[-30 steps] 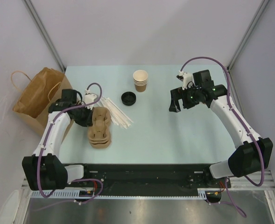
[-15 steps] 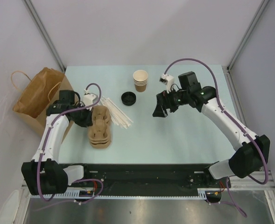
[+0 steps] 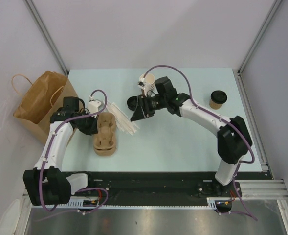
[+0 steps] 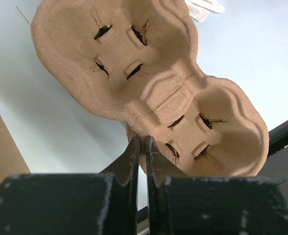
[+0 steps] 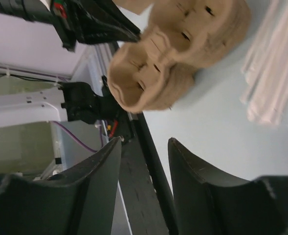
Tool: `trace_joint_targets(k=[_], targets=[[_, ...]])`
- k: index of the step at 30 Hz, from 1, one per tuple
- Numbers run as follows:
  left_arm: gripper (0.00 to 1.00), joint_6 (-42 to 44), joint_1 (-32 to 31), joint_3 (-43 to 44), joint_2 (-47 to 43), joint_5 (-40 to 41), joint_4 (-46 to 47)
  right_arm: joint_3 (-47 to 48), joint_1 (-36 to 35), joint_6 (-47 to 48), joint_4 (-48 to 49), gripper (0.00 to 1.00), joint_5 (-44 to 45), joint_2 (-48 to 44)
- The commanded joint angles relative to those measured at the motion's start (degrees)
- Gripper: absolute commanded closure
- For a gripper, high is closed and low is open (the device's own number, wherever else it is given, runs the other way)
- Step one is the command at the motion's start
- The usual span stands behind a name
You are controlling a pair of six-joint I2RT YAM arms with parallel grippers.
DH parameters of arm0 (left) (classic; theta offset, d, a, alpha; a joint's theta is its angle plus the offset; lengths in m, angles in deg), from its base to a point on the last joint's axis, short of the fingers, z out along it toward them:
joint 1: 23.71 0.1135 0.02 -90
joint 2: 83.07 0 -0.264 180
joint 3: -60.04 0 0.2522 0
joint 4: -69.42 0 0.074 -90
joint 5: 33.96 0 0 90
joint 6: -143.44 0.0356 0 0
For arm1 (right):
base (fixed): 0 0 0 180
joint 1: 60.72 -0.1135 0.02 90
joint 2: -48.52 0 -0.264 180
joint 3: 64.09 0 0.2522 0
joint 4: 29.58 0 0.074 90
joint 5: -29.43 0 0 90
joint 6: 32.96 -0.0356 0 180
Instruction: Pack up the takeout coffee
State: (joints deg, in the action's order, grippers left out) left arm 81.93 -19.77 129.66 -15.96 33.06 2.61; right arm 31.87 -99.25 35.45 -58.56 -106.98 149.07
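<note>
Seen from the top camera, one takeout coffee, a small tan paper cup with a round black plastic lid (image 3: 217,99), stood upright on the pale blue-green worktop (image 3: 183,142). It was near the right edge and well apart from both hands. The left hand (image 3: 94,125) sat at the left rim of a tan moulded-pulp cup carrier (image 3: 106,134), beside a large brown paper bag with handles (image 3: 38,100). The right hand (image 3: 135,115) reached across the middle of the worktop. It hung by the near end of a loose bundle of white paper-wrapped straws (image 3: 121,120), just beside a loose round black lid (image 3: 132,102). A stack of lidless tan cups (image 3: 146,81) stood just behind that arm.

In the left wrist view, the left hand (image 4: 142,147) was closed tight, its two fingers (image 4: 133,159) pinching the carrier's (image 4: 148,83) near rim. At least one more piece of the same shape showed beneath it. No lidded cup appeared here.

In the right wrist view, the right hand (image 5: 144,143) was partly open. Its fingers (image 5: 102,181) stood apart with nothing between them, above bare worktop. Beyond them lay the carrier (image 5: 178,49) with the left arm's black hand (image 5: 92,22) at its edge. The straws (image 5: 276,68) lay to the right.
</note>
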Motion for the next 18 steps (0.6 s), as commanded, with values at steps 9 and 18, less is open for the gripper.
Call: trace_joint_targets(k=[9, 18], targets=[[1.00, -0.01, 0.63, -1.27, -1.11, -2.33, 3.05, 11.68, -7.71, -13.22, 12.85, 0.59, -1.84, 16.43], [1.00, -0.36, 0.98, -1.10, 0.21, -3.03, 4.01, 10.79, -9.11, -13.92, 13.55, 0.58, -2.54, 19.85]])
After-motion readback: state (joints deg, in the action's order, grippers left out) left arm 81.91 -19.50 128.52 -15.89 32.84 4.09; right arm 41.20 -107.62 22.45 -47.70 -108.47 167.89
